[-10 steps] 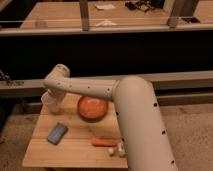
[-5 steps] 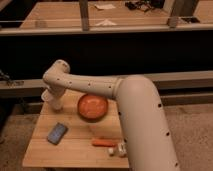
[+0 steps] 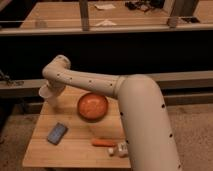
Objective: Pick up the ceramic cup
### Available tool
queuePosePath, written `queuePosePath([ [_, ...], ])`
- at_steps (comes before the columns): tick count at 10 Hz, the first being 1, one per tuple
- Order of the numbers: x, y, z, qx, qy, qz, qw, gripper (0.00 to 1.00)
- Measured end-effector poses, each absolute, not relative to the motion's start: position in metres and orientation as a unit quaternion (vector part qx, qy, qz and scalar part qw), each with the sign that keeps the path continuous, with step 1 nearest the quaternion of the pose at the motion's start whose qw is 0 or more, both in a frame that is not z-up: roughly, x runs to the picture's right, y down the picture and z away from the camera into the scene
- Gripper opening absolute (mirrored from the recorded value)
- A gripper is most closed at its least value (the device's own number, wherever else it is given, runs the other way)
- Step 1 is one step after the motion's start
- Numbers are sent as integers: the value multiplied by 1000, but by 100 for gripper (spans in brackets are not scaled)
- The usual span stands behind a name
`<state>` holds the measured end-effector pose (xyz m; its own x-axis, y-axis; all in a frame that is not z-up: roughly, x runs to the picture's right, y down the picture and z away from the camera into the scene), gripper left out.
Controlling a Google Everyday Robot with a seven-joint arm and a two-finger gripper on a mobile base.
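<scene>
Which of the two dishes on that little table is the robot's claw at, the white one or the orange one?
The ceramic cup, small and white at the table's far left corner. The gripper is shut on it. The wide orange bowl sits apart, untouched.

From my remote seat the scene was dim and warm-toned, lit from above. The white arm (image 3: 135, 105) caught the most light; the gripper (image 3: 50, 95) at the table's (image 3: 75, 150) far-left corner was soft, and everything looked blurred
</scene>
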<state>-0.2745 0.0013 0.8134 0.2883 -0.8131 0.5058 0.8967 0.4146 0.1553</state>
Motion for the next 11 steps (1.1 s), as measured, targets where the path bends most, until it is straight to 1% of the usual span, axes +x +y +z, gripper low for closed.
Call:
queuePosePath([
  [11,-274,-16,793,-79,-270,-544,791,3],
])
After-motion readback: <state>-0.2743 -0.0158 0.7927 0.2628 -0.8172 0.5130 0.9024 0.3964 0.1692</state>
